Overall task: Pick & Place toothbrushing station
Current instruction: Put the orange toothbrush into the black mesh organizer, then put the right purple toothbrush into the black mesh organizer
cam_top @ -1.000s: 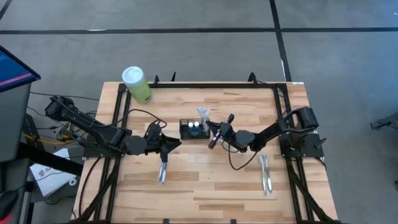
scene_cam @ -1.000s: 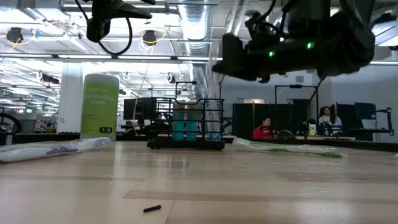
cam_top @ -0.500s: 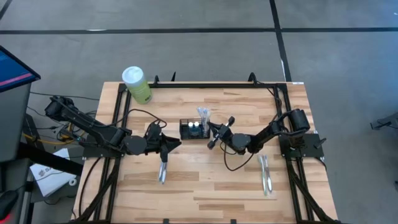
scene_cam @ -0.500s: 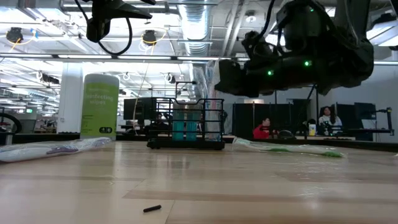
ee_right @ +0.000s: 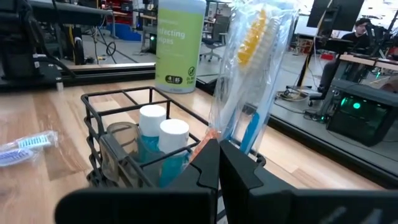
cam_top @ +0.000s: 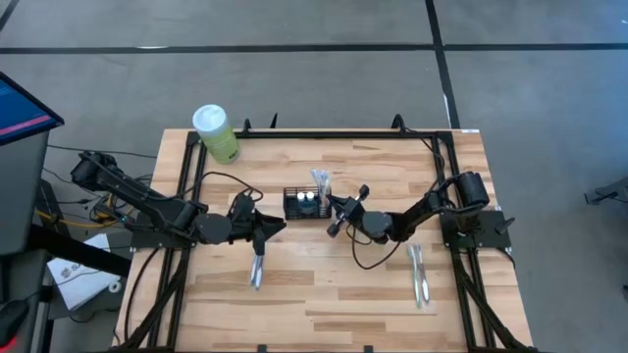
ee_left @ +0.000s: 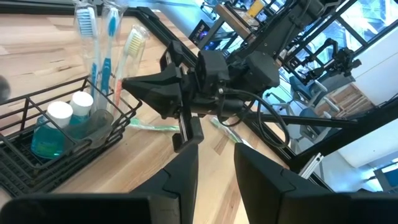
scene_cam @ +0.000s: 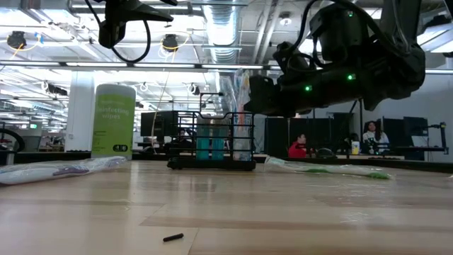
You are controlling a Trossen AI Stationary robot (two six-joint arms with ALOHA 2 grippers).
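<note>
The toothbrushing station, a black wire caddy (cam_top: 304,204) (scene_cam: 212,142), stands on its base at mid-table with two white-capped blue bottles (ee_right: 163,134) inside. A clear-wrapped toothbrush pack (ee_right: 255,68) (cam_top: 320,181) stands upright at the caddy's right end. My right gripper (cam_top: 332,211) (ee_left: 127,84) is shut at that end, level with the rim. My left gripper (cam_top: 278,226) (ee_left: 216,152) hangs open left of the caddy, with nothing between its fingers. My right gripper has its shut fingertips (ee_right: 211,155) on the pack's lower wrap (ee_right: 208,140), just above the caddy's rim. The fingers come in level from the table's right. The pack stands upright above them, its lower end inside the caddy; the pinch itself is hidden by the fingers.
A green canister with a white lid (cam_top: 216,132) stands at the far left corner. Four more wrapped toothbrushes lie flat, two near the left gripper (cam_top: 257,270) and two at the right (cam_top: 419,277). A small black piece (scene_cam: 173,238) lies near the front edge.
My right gripper has sunk a little beside the caddy's right end and has stayed shut. The pack has stayed upright at that end of the caddy.
</note>
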